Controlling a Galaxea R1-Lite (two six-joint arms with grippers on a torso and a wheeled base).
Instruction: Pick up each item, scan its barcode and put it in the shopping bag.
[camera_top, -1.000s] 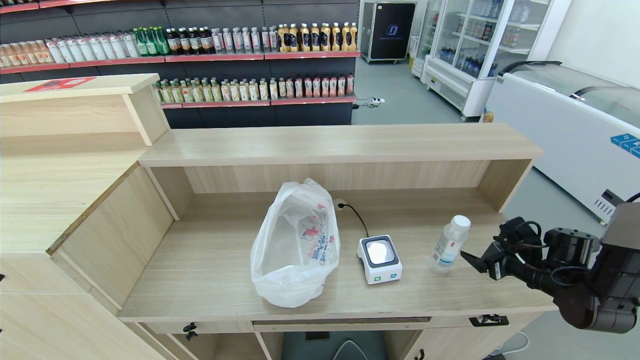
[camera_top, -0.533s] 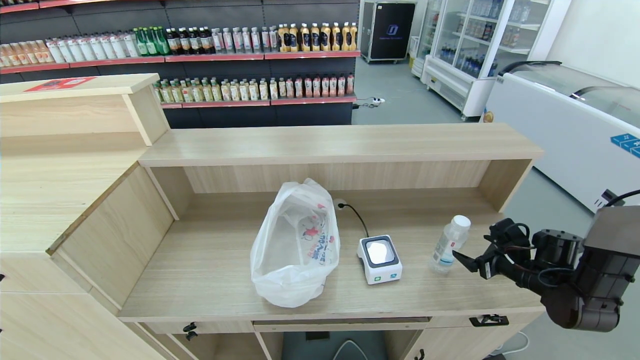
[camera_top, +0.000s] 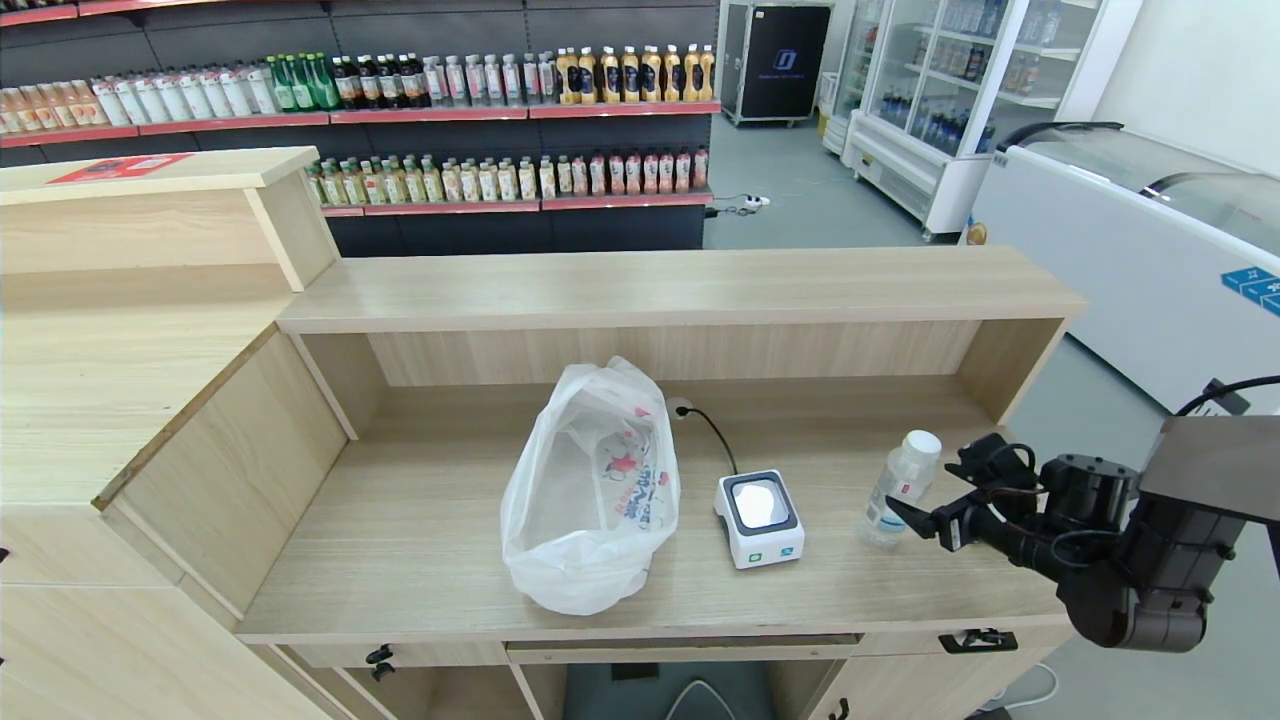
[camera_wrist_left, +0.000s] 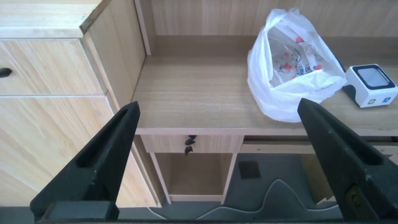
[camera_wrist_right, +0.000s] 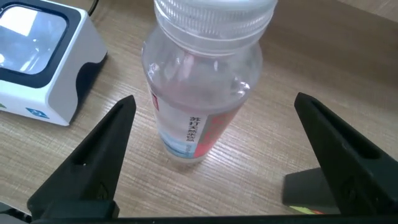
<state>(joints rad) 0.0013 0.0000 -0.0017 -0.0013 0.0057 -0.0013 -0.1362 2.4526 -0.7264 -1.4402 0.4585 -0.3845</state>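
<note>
A clear bottle (camera_top: 900, 488) with a white cap stands upright on the right of the wooden counter (camera_top: 420, 540). My right gripper (camera_top: 928, 492) is open at the bottle's right side. In the right wrist view the bottle (camera_wrist_right: 205, 68) stands between the spread fingers (camera_wrist_right: 93, 168) of that gripper (camera_wrist_right: 214, 98), and neither finger touches it. The white barcode scanner (camera_top: 760, 518) sits left of the bottle. The white plastic shopping bag (camera_top: 592, 490) lies open left of the scanner. My left gripper (camera_wrist_left: 219, 104) hangs open and empty in front of the counter's left end, with the bag (camera_wrist_left: 292, 62) and scanner (camera_wrist_left: 372, 84) beyond.
A raised wooden ledge (camera_top: 680, 285) runs along the back of the counter, with a taller wooden cabinet (camera_top: 130, 300) on the left. The scanner's black cable (camera_top: 712, 428) leads to the back wall. Drawers (camera_wrist_left: 186, 143) sit under the counter edge.
My right arm has moved left along the counter, bringing its open gripper up to the bottle. The bottle, scanner and bag have stayed in place.
</note>
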